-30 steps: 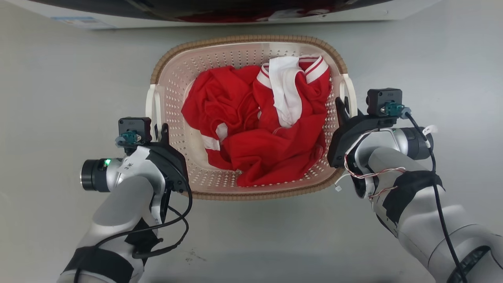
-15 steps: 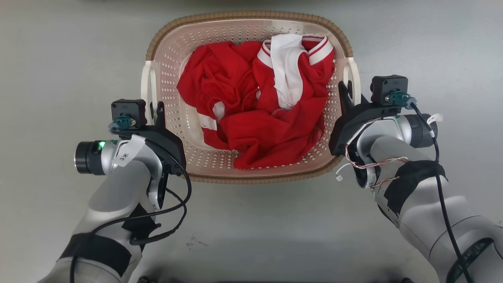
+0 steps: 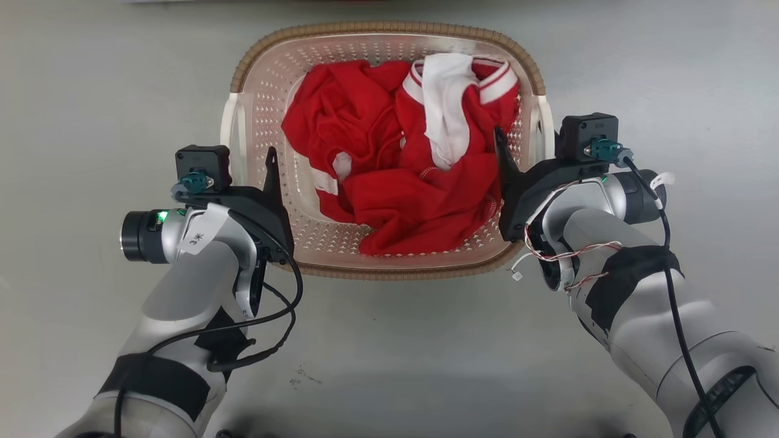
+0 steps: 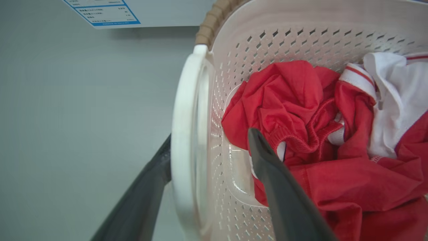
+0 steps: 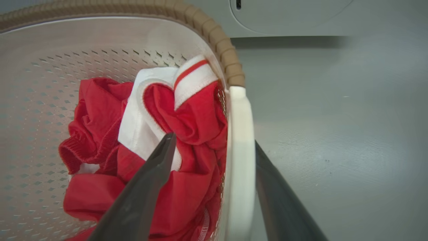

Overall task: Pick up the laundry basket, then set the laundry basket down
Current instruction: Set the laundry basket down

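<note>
The laundry basket (image 3: 389,28), cream with perforated walls and a brown woven-look rim, sits on the grey floor and holds red and white clothes (image 3: 414,182). My left gripper (image 3: 254,161) is open astride the left white handle (image 4: 187,134): one finger stands outside it and the other inside the basket, over the clothes. My right gripper (image 3: 517,137) is open in the same way around the right white handle (image 5: 239,150). In the wrist views, the left gripper (image 4: 210,137) and the right gripper (image 5: 212,140) each show a wide gap between the fingers.
Just beyond the basket's far rim stands a white washer front (image 5: 287,16) with a blue-framed label (image 4: 100,13). Bare grey floor (image 3: 389,353) lies all around the basket and between my arms.
Both grippers have gone from shut on the handles to open, each inner finger swinging in over the clothes. The head camera has shifted, so the washer's edge has almost left the top of the picture.
</note>
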You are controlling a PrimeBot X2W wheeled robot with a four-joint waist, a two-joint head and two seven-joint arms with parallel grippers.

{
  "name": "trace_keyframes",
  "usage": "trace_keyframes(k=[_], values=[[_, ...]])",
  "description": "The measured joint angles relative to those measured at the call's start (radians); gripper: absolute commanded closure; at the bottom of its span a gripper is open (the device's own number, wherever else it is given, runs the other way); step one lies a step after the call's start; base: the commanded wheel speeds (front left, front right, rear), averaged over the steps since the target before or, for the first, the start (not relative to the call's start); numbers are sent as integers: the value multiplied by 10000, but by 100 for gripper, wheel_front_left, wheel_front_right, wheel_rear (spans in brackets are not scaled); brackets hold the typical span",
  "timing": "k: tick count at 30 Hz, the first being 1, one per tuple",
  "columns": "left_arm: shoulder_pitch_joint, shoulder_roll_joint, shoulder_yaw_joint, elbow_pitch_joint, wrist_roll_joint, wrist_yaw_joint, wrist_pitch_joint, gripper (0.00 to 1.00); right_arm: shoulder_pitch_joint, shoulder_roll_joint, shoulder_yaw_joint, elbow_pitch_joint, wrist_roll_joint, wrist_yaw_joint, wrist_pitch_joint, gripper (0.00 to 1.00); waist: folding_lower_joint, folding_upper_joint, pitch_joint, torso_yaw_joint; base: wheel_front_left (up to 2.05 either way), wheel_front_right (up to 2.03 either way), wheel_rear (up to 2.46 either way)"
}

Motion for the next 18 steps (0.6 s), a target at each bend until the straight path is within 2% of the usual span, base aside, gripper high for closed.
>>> trace_keyframes(k=[18], values=[[244,54,288,407,-115,-6,-94,0,147,8,-127,575,-94,23,-86,0,0,0,-1146,-67,0,0,0]])
